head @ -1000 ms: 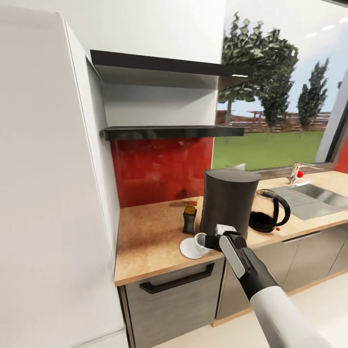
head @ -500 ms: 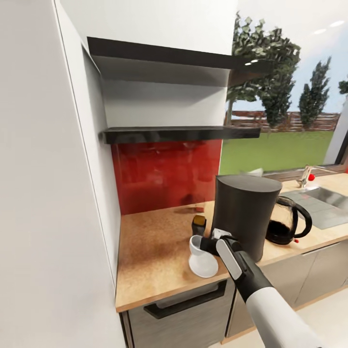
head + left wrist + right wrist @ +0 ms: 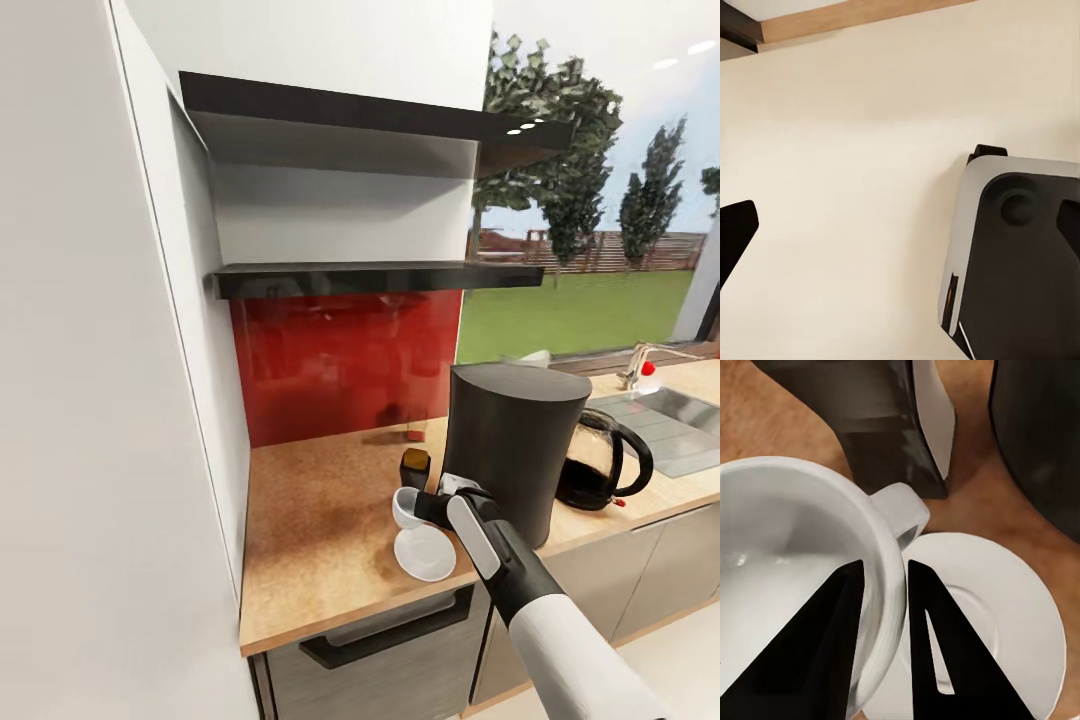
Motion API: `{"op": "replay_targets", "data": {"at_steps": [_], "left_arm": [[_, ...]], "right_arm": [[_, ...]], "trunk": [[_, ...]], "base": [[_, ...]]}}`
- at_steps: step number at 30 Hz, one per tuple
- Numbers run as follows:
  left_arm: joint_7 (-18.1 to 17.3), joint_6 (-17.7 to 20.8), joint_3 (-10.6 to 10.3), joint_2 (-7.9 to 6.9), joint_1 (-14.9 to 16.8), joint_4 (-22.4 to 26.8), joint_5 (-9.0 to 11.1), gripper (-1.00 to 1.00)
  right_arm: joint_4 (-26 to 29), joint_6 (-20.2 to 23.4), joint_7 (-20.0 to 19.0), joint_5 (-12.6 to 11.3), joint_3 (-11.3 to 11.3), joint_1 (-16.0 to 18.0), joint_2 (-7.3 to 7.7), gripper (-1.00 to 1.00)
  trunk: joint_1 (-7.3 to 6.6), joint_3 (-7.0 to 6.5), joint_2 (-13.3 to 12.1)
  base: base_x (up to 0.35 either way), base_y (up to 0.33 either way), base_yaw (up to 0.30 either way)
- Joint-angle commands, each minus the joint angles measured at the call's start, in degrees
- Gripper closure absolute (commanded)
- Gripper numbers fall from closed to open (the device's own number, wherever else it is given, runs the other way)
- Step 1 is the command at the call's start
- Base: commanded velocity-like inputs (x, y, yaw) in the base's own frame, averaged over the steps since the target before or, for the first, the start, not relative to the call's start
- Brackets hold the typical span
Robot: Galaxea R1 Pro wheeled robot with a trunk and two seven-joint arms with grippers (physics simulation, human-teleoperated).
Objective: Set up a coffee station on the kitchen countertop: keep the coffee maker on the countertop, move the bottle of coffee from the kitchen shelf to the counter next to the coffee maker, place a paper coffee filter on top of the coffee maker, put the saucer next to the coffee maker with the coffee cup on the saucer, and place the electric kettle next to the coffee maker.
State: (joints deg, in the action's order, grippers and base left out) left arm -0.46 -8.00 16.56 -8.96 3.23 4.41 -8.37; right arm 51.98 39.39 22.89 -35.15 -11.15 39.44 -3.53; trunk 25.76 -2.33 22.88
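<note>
My right gripper [image 3: 428, 507] is shut on the rim of the white coffee cup [image 3: 406, 506], one finger inside and one outside [image 3: 885, 568]. The cup [image 3: 787, 585] hangs tilted just over the far left edge of the flat white saucer [image 3: 425, 553] [image 3: 979, 615]; I cannot tell if they touch. Both are on the kitchen countertop [image 3: 320, 540], in front of the dark coffee maker [image 3: 510, 450]. The bottle of coffee [image 3: 415, 467] stands left of the coffee maker and the electric kettle [image 3: 598, 462] right of it. The paper coffee filter is out of view. My left gripper [image 3: 900, 232] is open over the floor.
A white tall cabinet [image 3: 100, 400] bounds the worktop on the left. The dark kitchen shelf [image 3: 370, 276] hangs above a red backsplash [image 3: 340, 360]. A steel sink [image 3: 685, 420] with a tap lies far right. The robot's base [image 3: 1020, 255] is below the left hand.
The head view has shifted left and closer. The cup went from lying against the tipped saucer to being held apart from it, and the saucer now lies flat.
</note>
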Motion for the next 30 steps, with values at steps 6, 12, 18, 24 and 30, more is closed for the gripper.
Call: {"op": "replay_targets", "data": {"at_steps": [6, 12, 18, 24, 30], "left_arm": [[-0.07, -0.26, 0.49, 0.00, 0.02, -0.01, -0.60, -1.00], [-0.07, -0.26, 0.49, 0.02, 0.02, -0.01, -0.60, -1.00], [-0.02, -0.26, 0.49, 0.00, 0.02, -0.01, -0.60, -1.00], [-0.03, -0.26, 0.49, 0.00, 0.02, -0.01, -0.60, -1.00], [-0.03, -0.26, 0.49, 0.00, 0.02, -0.01, -0.60, -1.00]], "right_arm": [[-0.03, -0.01, 0.47, -0.71, -0.10, 0.02, 0.02, 1.00], [-2.79, -0.01, 0.49, -0.86, -0.10, 0.02, 0.02, 1.00], [-3.38, -0.06, 0.49, -0.91, -0.10, 0.02, 0.00, 1.00], [-3.42, -0.03, 0.49, -0.90, -0.18, 0.02, -0.05, 1.00], [-3.46, -0.05, 0.49, -0.89, -0.19, 0.02, -0.07, 1.00]], "trunk": [[0.02, 0.02, 0.04], [0.02, 0.02, 0.04], [0.02, 0.02, 0.04], [0.02, 0.02, 0.04], [0.02, 0.02, 0.04]], "base": [[0.012, 0.013, 0.000], [0.001, 0.001, 0.000], [-0.055, 0.000, -0.170], [-0.060, 0.000, -0.051], [-0.005, 0.000, -0.016]]}}
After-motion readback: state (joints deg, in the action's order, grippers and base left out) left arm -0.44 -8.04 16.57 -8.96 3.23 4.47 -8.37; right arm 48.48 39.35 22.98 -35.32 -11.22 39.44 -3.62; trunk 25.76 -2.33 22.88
